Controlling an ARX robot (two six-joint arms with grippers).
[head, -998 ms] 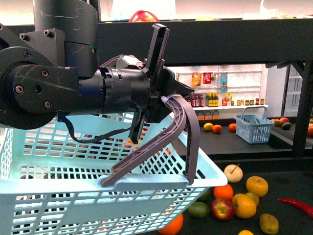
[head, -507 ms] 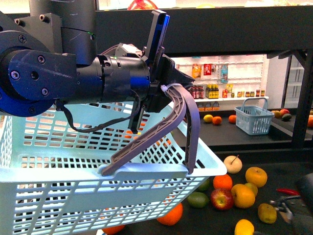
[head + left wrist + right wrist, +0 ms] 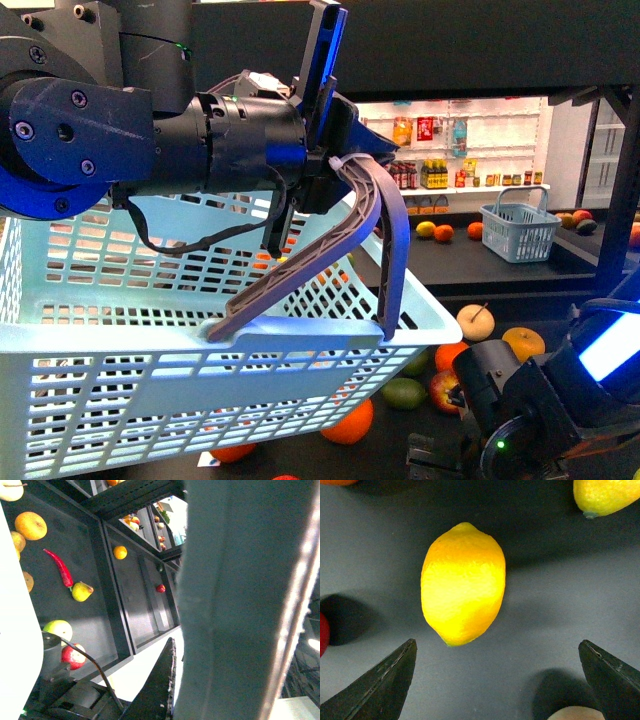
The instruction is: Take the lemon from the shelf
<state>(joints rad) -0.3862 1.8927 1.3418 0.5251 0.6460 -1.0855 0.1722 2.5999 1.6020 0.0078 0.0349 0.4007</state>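
Right gripper (image 3: 497, 680): jaws spread wide, nothing between them. Both dark fingertips (image 3: 380, 685) show in the right wrist view. The lemon (image 3: 463, 584) lies ahead of the gap, touching neither finger, on the matte black tray of the shelf (image 3: 560, 610). No tray edge shows there, so I can't place it by edge or corner. In the front view the right arm (image 3: 540, 400) hangs over the lower tray near its front and hides the lemon.

Doing it well, my read:
- The lemon's long axis points roughly along the approach, so the fingers would close across the short axis. Good.
- It sits off-centre toward one finger, so centre first, then advance until the tips flank the widest part.
- The skin is smooth and oval, so a squeeze near a tip could pop it out.
- A pale fruit (image 3: 570, 714) sits near the other finger. A yellow fruit (image 3: 605, 495) is well apart.

Left gripper (image 3: 335, 170): clamped on the basket handle (image 3: 375, 230), carrying the basket (image 3: 150, 330).
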